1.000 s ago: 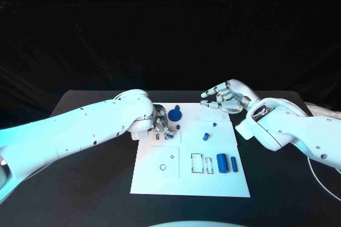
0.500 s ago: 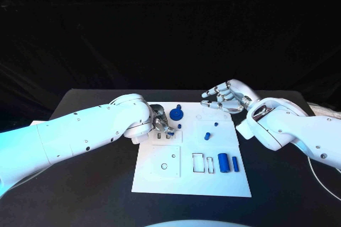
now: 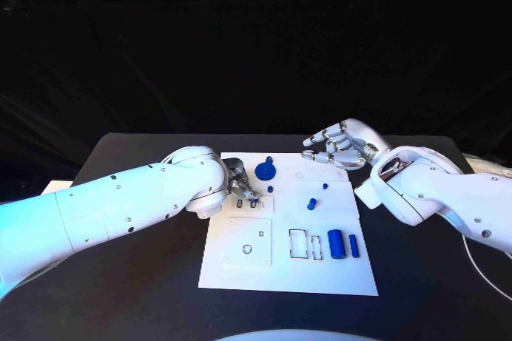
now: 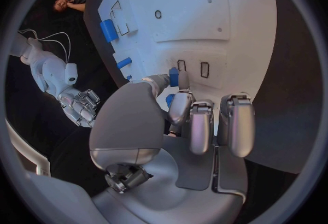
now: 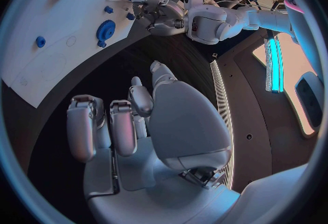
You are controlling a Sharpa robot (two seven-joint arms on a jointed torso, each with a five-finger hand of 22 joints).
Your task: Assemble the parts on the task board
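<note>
While your left hand sits low over the task board at its left-hand far part, its fingers curl down and pinch a small blue part above the board, right beside two little rectangular slots (the left wrist view gives you the clearest look at this). You can see that small part between the thumb and a fingertip, with the other fingers hanging together just off to the side of it.

Your right hand hovers above the board's far right corner, lifted clear of the surface. Its fingers are loosely curled and apart, and nothing lies in them; the right wrist view shows the same hand over the dark table, off the board's edge.

On the board itself you have a blue gear near the far edge, close beside the left hand, and a tiny blue peg just nearer you than the gear. Toward the middle of the board stands a short blue pin, with another small blue dot a little farther back from it. At the board's right side, nearer you, a thick blue cylinder lies next to a thinner blue rod, both beside two outlined rectangular recesses. A round hole sits in the board's left near part.
</note>
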